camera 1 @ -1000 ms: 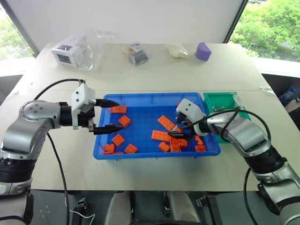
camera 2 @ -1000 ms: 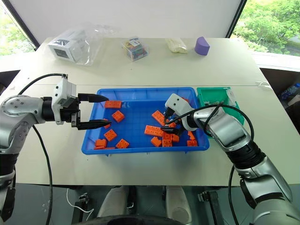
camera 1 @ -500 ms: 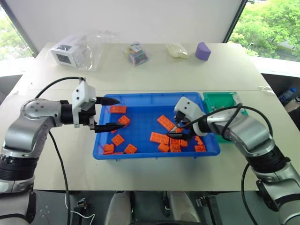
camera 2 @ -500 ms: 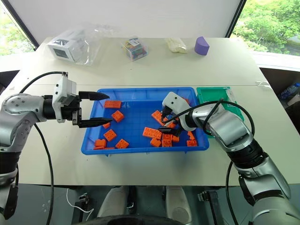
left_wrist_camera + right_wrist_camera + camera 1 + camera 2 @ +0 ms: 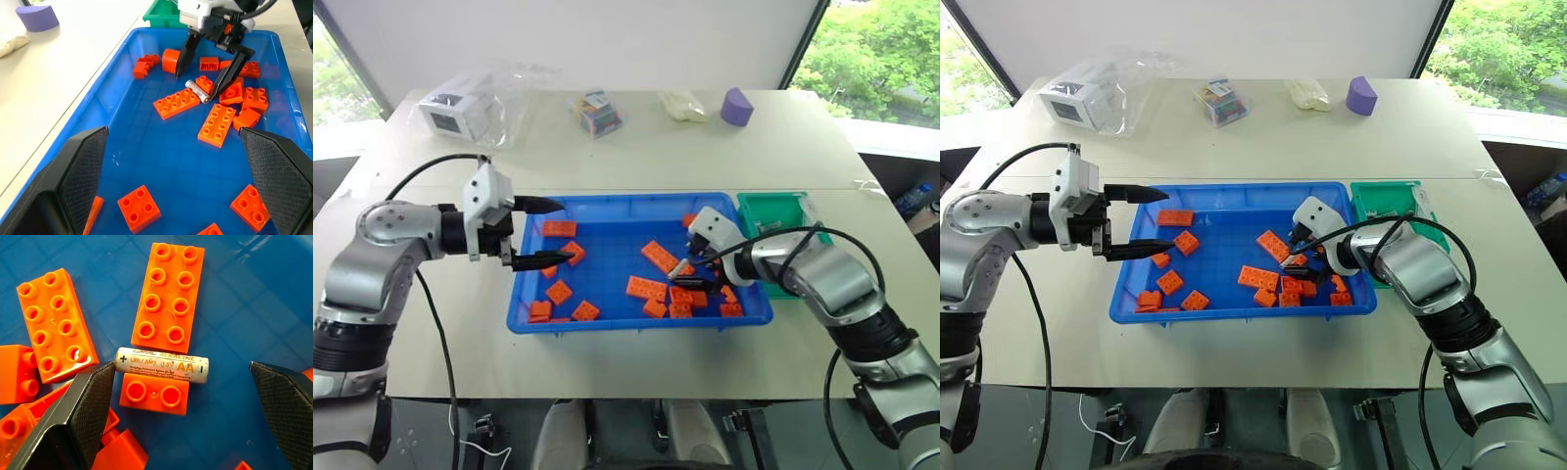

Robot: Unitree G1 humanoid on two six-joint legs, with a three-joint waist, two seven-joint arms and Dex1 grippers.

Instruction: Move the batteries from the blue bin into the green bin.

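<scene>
Battery (image 5: 162, 364) is what matters here: a silver AA cell lies flat on the floor of the blue bin (image 5: 607, 201), touching a small orange brick (image 5: 154, 394) along one side and the end of a long orange brick (image 5: 166, 296) along the other, with more bricks (image 5: 219, 124) crowded close around it. The right hand (image 5: 207, 78) now brackets that cell with its black fingers spread wide, one finger (image 5: 73, 416) near the battery's plus end and the other well off past the minus end; nothing is grasped yet. Compared with a second ago, when the same hand sat over the brick cluster slightly nearer the front rim, it has re-aimed so the battery sits between the fingertips, so I judge the pick is lined up and only the closing remains. The snug small brick could get pinched along with the cell. The left hand (image 5: 530, 233) hovers released and empty over the bin's left end, having barely shifted. The green bin (image 5: 773, 211) stands just beside the blue bin's right end on the tabletop (image 5: 636, 147), a short carry away.
</scene>
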